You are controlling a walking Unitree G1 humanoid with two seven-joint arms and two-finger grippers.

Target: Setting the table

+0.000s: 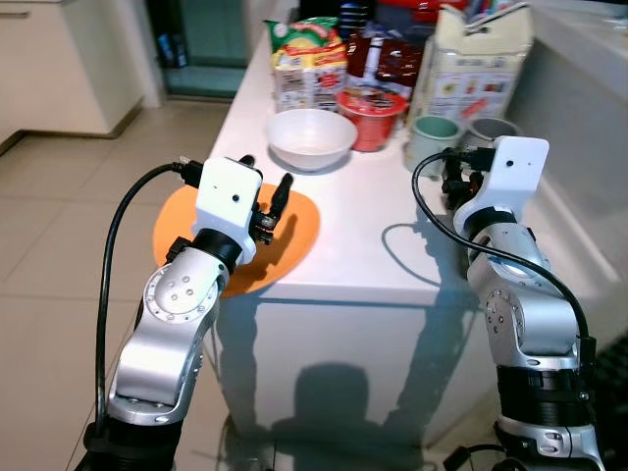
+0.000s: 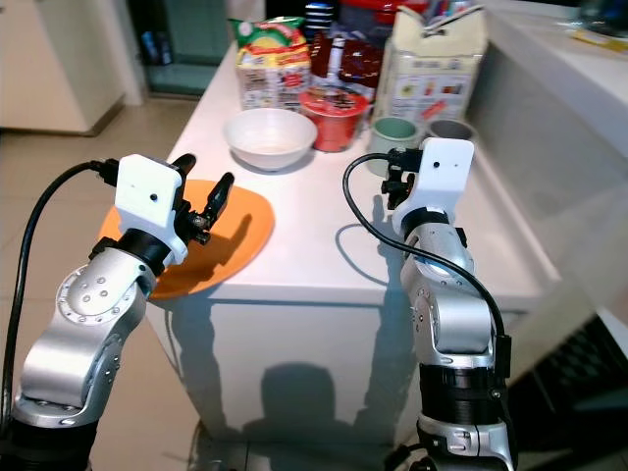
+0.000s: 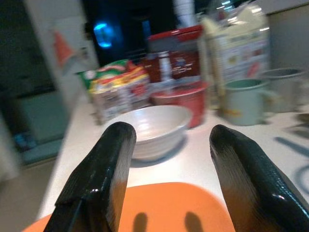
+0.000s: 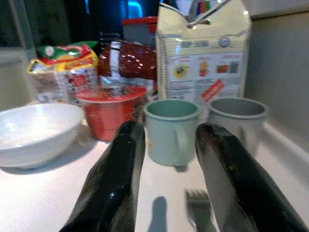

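Because the round orange plastic plate (image 1: 294,231) juts past the white surface's (image 1: 363,255) near-left corner under the left claw (image 1: 263,201), fingers apart and empty, a downward nudge could tip it off. The right claw (image 4: 164,159), also spread empty, hovers over a metal fork (image 4: 198,203) just beside the pale green ceramic mug (image 4: 171,130), which it could knock.

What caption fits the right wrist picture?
Open right gripper faces a green mug, with a fork on the white table.
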